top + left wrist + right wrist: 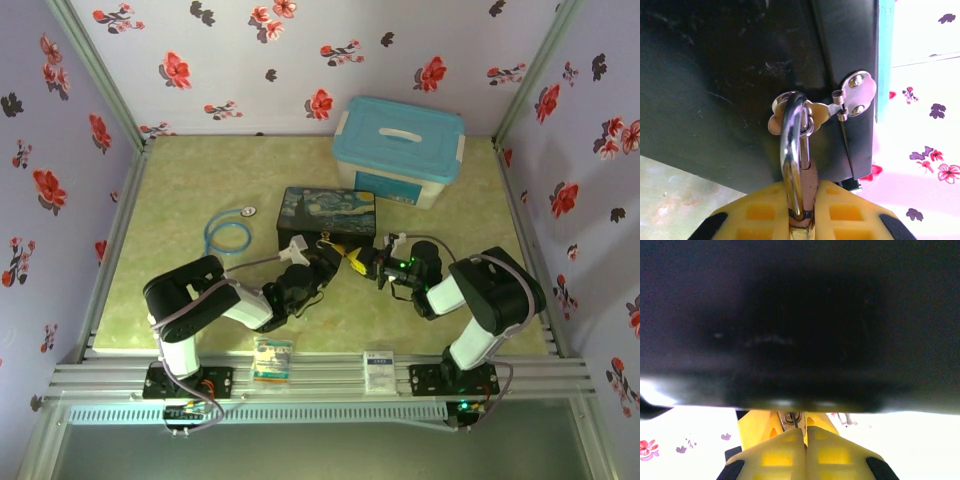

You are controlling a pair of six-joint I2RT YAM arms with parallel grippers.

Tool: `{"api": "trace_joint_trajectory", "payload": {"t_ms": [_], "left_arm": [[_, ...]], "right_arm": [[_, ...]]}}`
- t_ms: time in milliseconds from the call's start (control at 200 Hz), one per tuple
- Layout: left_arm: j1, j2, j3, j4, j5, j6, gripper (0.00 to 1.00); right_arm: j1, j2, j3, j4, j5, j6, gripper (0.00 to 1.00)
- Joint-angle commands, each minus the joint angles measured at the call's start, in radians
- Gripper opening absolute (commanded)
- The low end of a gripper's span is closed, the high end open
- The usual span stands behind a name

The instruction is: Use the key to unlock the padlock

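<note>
Left gripper [800,202], right gripper [805,437], one padlock [794,150], one key [792,419]

A: What colour is the flat rectangular box [327,212]?
B: Dark blue, with a swirling starry-night print. Behind it, the lidded plastic bin [400,150] is white with a light blue lid.
A: Left of the box?
B: A blue-tubed stethoscope [228,236] on the pale green marbled surface [180,190].
A: At its front?
B: The small padlock [792,150] shows a bright silver shackle between the yellow pads [760,212] of the left end effector [801,205]. The right end effector [805,432], also yellow, pinches a tiny silvery metal key [791,419].
</note>
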Motion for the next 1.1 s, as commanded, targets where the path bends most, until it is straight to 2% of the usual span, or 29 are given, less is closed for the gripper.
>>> {"api": "trace_joint_trajectory", "payload": {"t_ms": [0,140,425,775,830,930,1095], "left_arm": [[-0.073,-0.017,0.071,0.138,0.287,0.025,0.00],[-0.071,0.016,0.069,0.137,0.285,0.011,0.00],[-0.056,0.054,0.062,0.136,0.279,0.007,0.00],[-0.042,0.073,0.049,0.136,0.283,-0.001,0.03],[-0.042,0.075,0.052,0.137,0.288,0.006,0.00],[-0.042,0.074,0.050,0.138,0.308,-0.008,0.00],[-0.045,0.028,0.036,0.139,0.368,-0.015,0.00]], "right_arm": [[0.023,0.006,0.037,0.096,-0.064,-0.023,0.00],[0.065,-0.051,-0.026,0.056,0.060,-0.121,0.00],[0.155,-0.057,-0.073,0.088,0.119,-0.128,0.00],[0.163,-0.074,-0.100,0.095,0.099,-0.192,0.00],[0.163,-0.073,-0.090,0.085,0.089,-0.202,0.00],[0.132,-0.052,-0.085,0.096,0.078,-0.182,0.00],[0.010,-0.029,-0.067,0.075,-0.056,-0.174,0.03]]}}
